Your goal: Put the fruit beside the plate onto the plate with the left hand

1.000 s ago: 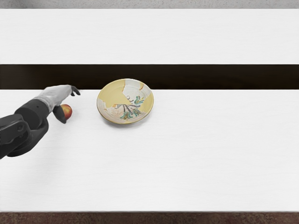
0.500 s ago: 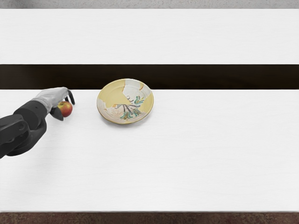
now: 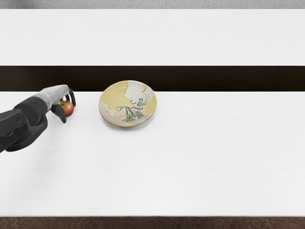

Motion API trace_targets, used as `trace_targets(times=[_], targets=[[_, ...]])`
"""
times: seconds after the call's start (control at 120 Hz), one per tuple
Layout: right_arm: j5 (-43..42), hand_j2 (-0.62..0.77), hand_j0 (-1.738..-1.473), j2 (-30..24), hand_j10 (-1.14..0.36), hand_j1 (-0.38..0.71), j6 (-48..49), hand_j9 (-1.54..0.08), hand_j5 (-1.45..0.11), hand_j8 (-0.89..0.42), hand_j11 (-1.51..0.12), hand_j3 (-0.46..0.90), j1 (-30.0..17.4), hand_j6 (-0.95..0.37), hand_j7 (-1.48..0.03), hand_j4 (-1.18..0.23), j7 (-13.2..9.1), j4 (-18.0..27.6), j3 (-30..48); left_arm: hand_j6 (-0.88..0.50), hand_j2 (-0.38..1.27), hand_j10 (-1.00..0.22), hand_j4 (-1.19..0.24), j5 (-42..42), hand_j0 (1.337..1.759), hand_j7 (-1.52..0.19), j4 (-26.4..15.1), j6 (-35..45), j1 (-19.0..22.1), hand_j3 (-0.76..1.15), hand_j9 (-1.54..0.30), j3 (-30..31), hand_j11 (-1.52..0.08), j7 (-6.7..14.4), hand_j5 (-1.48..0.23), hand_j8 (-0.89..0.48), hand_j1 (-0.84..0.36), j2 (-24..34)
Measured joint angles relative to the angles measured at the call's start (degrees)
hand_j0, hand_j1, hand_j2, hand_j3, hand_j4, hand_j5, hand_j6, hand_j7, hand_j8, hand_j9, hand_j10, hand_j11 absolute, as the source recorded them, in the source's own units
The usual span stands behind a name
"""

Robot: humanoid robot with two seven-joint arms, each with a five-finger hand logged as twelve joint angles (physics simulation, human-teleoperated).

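A wide white table (image 3: 190,167) is stretching across nearly the whole view, its near edge running along the bottom. Behind it a dark gap (image 3: 214,78) is cutting straight across, and a far white surface (image 3: 152,38) is lying beyond that. To the right of the middle the tabletop is lying bare out to the edge. The dark left arm (image 3: 21,126) is coming in from the left edge and reaching up toward the table's back edge. A round yellow and white plate (image 3: 112,91) is sitting near that back edge, left of centre, showing a painted twig with green and blue leaves. Between the plate and the arm, bare tabletop is lying open, with nothing standing in the path. The pale left hand (image 3: 57,97) is closing around the small red and yellow fruit (image 3: 68,108). Its dark fingers (image 3: 71,97) are curling over the top, and the thumb (image 3: 60,114) is pressing at the near side. The fruit is sitting in that grip, left of the plate and apart from it. Whether it is resting on the table or lifted, I cannot tell.
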Motion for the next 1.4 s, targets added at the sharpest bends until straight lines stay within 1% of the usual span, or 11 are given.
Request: trace_targets(times=[0.108, 0.175, 0.2, 0.275, 0.292, 0.317, 0.492, 0.717, 0.9, 1.108, 1.4], targets=[[0.0, 0.0, -1.658, 0.0, 0.0, -0.35, 0.0, 0.0, 0.0, 0.0, 0.0, 0.0, 0.0, 0.0, 0.0, 0.0, 0.0, 0.0, 0.0, -0.44, 0.36, -0.82, -0.66, -1.5, 1.645, -1.1, -0.3, -0.1, -1.7, 0.1, -1.12, 0.0, -1.12, 0.0, -1.08, -0.47, -0.23, 0.1], [0.0, 0.0, -1.658, 0.0, 0.0, -0.35, 0.0, 0.0, 0.0, 0.0, 0.0, 0.0, 0.0, 0.0, 0.0, 0.0, 0.0, 0.0, 0.0, -0.44, 0.44, -0.83, -0.7, -2.3, 1.647, -1.11, -0.5, -0.2, -3.0, 0.07, -1.13, -0.1, -1.12, 0.0, -1.11, -0.49, -0.23, 0.3], [0.0, 0.0, -1.658, 0.0, 0.0, -0.35, 0.0, 0.0, 0.0, 0.0, 0.0, 0.0, 0.0, 0.0, 0.0, 0.0, 0.0, 0.0, 0.0, -0.44, 0.43, -0.83, -0.7, -2.5, 1.648, -1.12, -0.6, -0.2, -3.7, 0.06, -1.13, -0.1, -1.13, 0.0, -1.11, -0.47, -0.25, 0.3], [0.0, 0.0, -1.658, 0.0, 0.0, -0.35, 0.0, 0.0, 0.0, 0.0, 0.0, 0.0, 0.0, 0.0, 0.0, 0.0, 0.0, 0.0, 0.0, -0.43, 0.51, -0.84, -0.74, -4.1, 1.649, -1.13, -1.0, -0.2, -5.7, 0.04, -1.13, -0.1, -1.13, 0.0, -1.12, -0.44, -0.29, 0.1], [0.0, 0.0, -1.658, 0.0, 0.0, -0.35, 0.0, 0.0, 0.0, 0.0, 0.0, 0.0, 0.0, 0.0, 0.0, 0.0, 0.0, 0.0, 0.0, -0.43, 0.46, -0.84, -0.75, -4.4, 1.649, -1.13, -1.0, -0.2, -5.9, 0.04, -1.13, -0.1, -1.13, 0.0, -1.13, -0.45, -0.27, 0.0], [0.0, 0.0, -1.658, 0.0, 0.0, -0.35, 0.0, 0.0, 0.0, 0.0, 0.0, 0.0, 0.0, 0.0, 0.0, 0.0, 0.0, 0.0, 0.0, -0.43, 0.51, -0.85, -0.76, -4.8, 1.65, -1.13, -1.1, -0.2, -6.1, 0.04, -1.14, -0.1, -1.13, 0.0, -1.13, -0.44, -0.29, -0.1], [0.0, 0.0, -1.658, 0.0, 0.0, -0.35, 0.0, 0.0, 0.0, 0.0, 0.0, 0.0, 0.0, 0.0, 0.0, 0.0, 0.0, 0.0, 0.0, -0.38, 0.66, -0.84, -0.8, -6.9, 1.65, -1.16, -1.3, -0.3, -8.1, 0.02, -1.14, 0.0, -1.14, 0.0, -1.17, -0.4, -0.36, -1.0], [0.0, 0.0, -1.658, 0.0, 0.0, -0.35, 0.0, 0.0, 0.0, 0.0, 0.0, 0.0, 0.0, 0.0, 0.0, 0.0, 0.0, 0.0, 0.0, -0.44, 0.55, -0.85, -0.82, -7.7, 1.649, -1.16, -1.1, -0.5, -8.3, 0.01, -1.15, 0.1, -1.15, 0.0, -1.19, -0.46, -0.27, -1.0], [0.0, 0.0, -1.658, 0.0, 0.0, -0.35, 0.0, 0.0, 0.0, 0.0, 0.0, 0.0, 0.0, 0.0, 0.0, 0.0, 0.0, 0.0, 0.0, -0.47, 0.68, -0.85, -0.82, -8.0, 1.651, -1.16, -1.1, -0.4, -9.9, 0.0, -1.15, 0.0, -1.15, 0.0, -1.2, -0.46, -0.3, -2.7], [0.0, 0.0, -1.658, 0.0, 0.0, -0.35, 0.0, 0.0, 0.0, 0.0, 0.0, 0.0, 0.0, 0.0, 0.0, 0.0, 0.0, 0.0, 0.0, -0.47, 0.71, -0.86, -0.82, -8.0, 1.652, -1.16, -1.1, -0.4, -10.7, 0.0, -1.14, 0.0, -1.14, 0.0, -1.2, -0.47, -0.31, -3.3], [0.0, 0.0, -1.658, 0.0, 0.0, -0.35, 0.0, 0.0, 0.0, 0.0, 0.0, 0.0, 0.0, 0.0, 0.0, 0.0, 0.0, 0.0, 0.0, -0.49, 0.64, -0.86, -0.83, -8.1, 1.653, -1.16, -1.0, -0.4, -11.5, 0.0, -1.14, 0.0, -1.13, 0.0, -1.2, -0.49, -0.26, -4.3]])
